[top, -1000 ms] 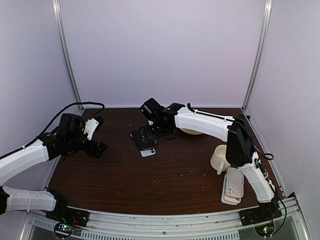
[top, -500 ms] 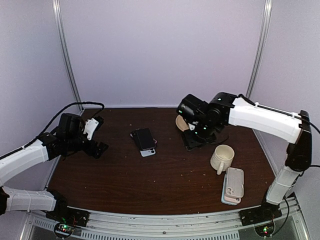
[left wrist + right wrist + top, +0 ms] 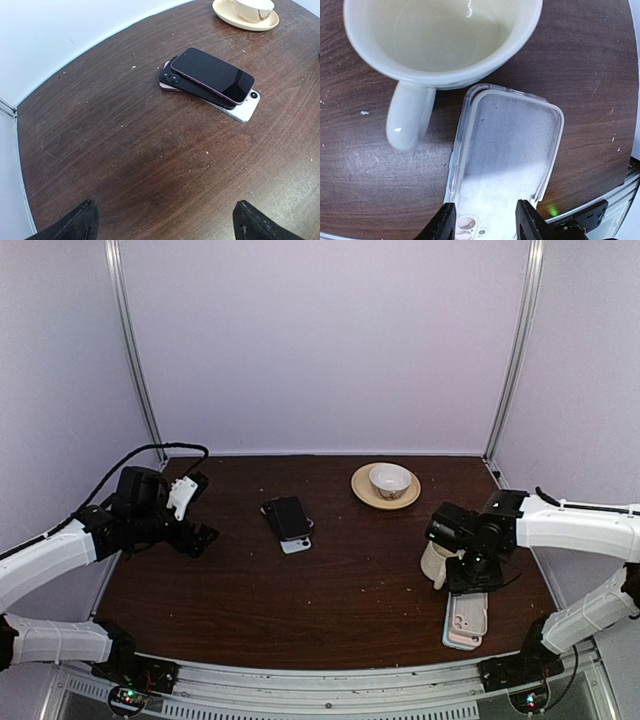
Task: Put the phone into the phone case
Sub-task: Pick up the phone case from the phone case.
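Near the near right corner of the surface (image 3: pixel 330 590) the phone case (image 3: pixel 505 150) lies beside a mug (image 3: pixel 440 45), the right claw (image 3: pixel 486 222) above it, partly open and empty. Toward the left edge the left claw (image 3: pixel 162 227) gapes empty; farther, mid-surface, the phone (image 3: pixel 212 75) tops a stack (image 3: pixel 245 102).

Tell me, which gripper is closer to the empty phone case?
Right. The right gripper hovers directly over the phone case beside the mug; the left gripper is far away on the opposite side.

top: high rear, whole table (image 3: pixel 330 600) | left wrist: oblique, shares phone stack (image 3: pixel 210 77) | right wrist: close, downward
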`<control>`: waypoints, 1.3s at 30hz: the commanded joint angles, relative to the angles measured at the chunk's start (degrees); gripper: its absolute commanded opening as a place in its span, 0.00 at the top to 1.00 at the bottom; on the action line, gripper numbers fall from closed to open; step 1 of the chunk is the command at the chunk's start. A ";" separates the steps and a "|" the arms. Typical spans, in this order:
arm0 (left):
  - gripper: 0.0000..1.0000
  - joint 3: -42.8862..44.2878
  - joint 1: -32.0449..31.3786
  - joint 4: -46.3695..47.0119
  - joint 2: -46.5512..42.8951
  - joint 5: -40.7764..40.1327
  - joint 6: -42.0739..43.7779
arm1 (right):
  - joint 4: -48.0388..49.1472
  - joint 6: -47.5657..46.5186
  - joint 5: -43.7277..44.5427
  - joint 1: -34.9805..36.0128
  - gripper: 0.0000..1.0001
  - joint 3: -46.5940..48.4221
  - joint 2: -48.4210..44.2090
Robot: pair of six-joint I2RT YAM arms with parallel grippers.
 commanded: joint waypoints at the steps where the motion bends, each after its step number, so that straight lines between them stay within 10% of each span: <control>1: 0.02 0.33 -0.49 0.76 -0.65 0.31 -0.50 | 6.47 1.87 -2.32 -2.01 0.56 -2.85 -1.28; 10: 0.02 0.32 -0.50 0.69 -0.28 0.37 -0.41 | 12.31 2.29 -5.80 -4.12 0.63 -8.10 -1.53; 18: 0.03 0.32 -0.58 0.68 -0.31 0.38 -0.38 | 10.69 2.52 -6.98 -4.51 1.00 -8.64 -2.39; 32: 0.02 0.50 -0.58 0.69 -0.60 1.00 -0.48 | -7.75 8.82 14.36 -5.44 1.00 4.26 -18.00; 39: 0.03 1.34 -0.58 0.60 1.78 2.14 -1.05 | 5.71 -19.96 20.03 -9.09 1.00 24.24 -10.18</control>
